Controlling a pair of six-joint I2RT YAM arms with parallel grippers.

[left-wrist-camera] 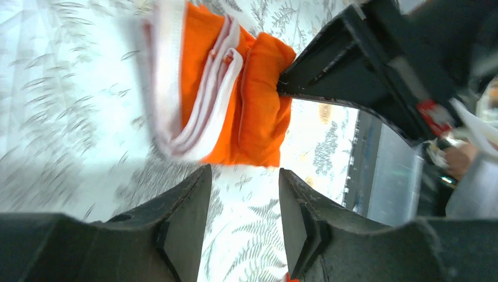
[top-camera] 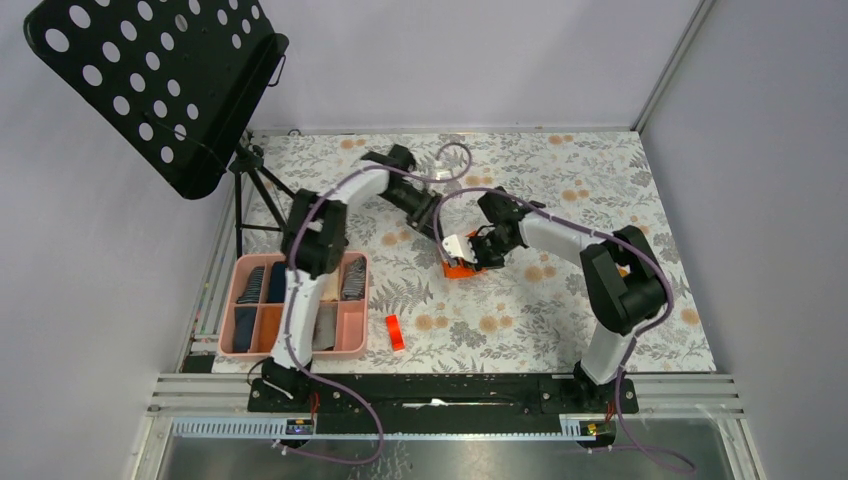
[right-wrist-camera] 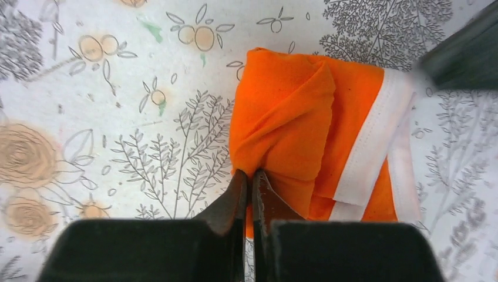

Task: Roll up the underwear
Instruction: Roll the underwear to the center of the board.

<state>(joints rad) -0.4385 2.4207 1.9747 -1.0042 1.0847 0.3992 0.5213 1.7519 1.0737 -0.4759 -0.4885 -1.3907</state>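
**Top external view.** The left claw (top-camera: 437, 229) and the right claw (top-camera: 472, 252) are positioned close together over the middle of the floral table (top-camera: 600, 180). The orange underwear (top-camera: 459, 268) lies on the table directly under the tip of the right claw and just beside the left claw. Whether either claw is spread cannot be determined from this view. A pink tray (top-camera: 238, 312) holding folded garments (top-camera: 352, 277) is located well apart from both claws, beside the left arm's base. A red block (top-camera: 395, 332) lies between the tray and the claws, nearer the bases. A black perforated stand (top-camera: 150, 80) is mounted beyond the tray.

**Left wrist view.** The left claw (left-wrist-camera: 244, 218) is shown with its jaws spread. Only bare tablecloth is seen between them. The orange underwear (left-wrist-camera: 258, 117), folded and edged with a white band (left-wrist-camera: 170, 70), lies just past the fingertips and is not gripped by this claw. The right claw (left-wrist-camera: 283, 87) is applied to the far edge of the cloth.

**Right wrist view.** The right claw (right-wrist-camera: 251, 197) is shown with its jaws pressed together, and a bunched fold of the orange underwear (right-wrist-camera: 288, 111) is pinched at the tips. The remainder of the garment is spread on the table ahead of the claw and to one side. The left claw (right-wrist-camera: 464, 53) appears blurred at the far corner.
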